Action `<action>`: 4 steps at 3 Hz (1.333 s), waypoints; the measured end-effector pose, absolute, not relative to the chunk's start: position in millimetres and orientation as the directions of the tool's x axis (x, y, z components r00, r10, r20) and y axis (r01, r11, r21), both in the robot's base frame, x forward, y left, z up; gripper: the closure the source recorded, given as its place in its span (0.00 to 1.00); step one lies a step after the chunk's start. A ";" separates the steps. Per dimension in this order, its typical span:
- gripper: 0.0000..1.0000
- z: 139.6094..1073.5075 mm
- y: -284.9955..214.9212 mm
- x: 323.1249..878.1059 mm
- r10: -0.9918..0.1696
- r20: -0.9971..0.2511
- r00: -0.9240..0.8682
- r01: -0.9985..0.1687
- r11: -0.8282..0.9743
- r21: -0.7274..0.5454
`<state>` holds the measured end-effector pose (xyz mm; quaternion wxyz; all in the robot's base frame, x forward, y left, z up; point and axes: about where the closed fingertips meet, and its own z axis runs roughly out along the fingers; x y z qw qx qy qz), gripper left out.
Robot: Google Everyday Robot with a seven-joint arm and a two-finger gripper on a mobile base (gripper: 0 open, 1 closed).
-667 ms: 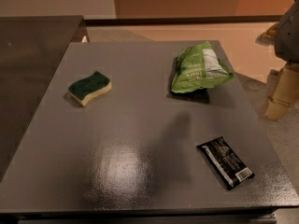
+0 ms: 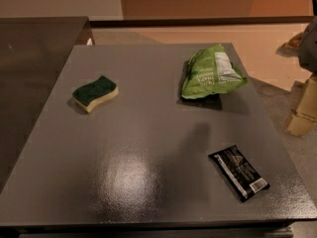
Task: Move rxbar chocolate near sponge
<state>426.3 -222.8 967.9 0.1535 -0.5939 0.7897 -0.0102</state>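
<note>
Pale gripper (image 2: 303, 114) hangs beyond right edge of table (image 2: 148, 133), about level with its middle, pointing down. Grey wrist (image 2: 309, 48) above, partly cut off.

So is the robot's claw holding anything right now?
No, nothing. The claw hangs beyond the right edge of the table; the rxbar chocolate, sponge and chip bag all lie on it untouched.
</note>
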 end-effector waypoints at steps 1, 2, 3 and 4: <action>0.00 945.1 -226.0 408.1 -0.920 -0.268 -0.284 -0.939 0.324 -0.117; 0.00 920.2 -218.1 392.6 -0.902 -0.304 -0.307 -0.938 0.340 -0.061; 0.00 896.2 -201.5 378.3 -0.885 -0.341 -0.316 -0.933 0.356 -0.059; 0.00 872.9 -187.1 369.7 -0.869 -0.385 -0.312 -0.928 0.366 -0.075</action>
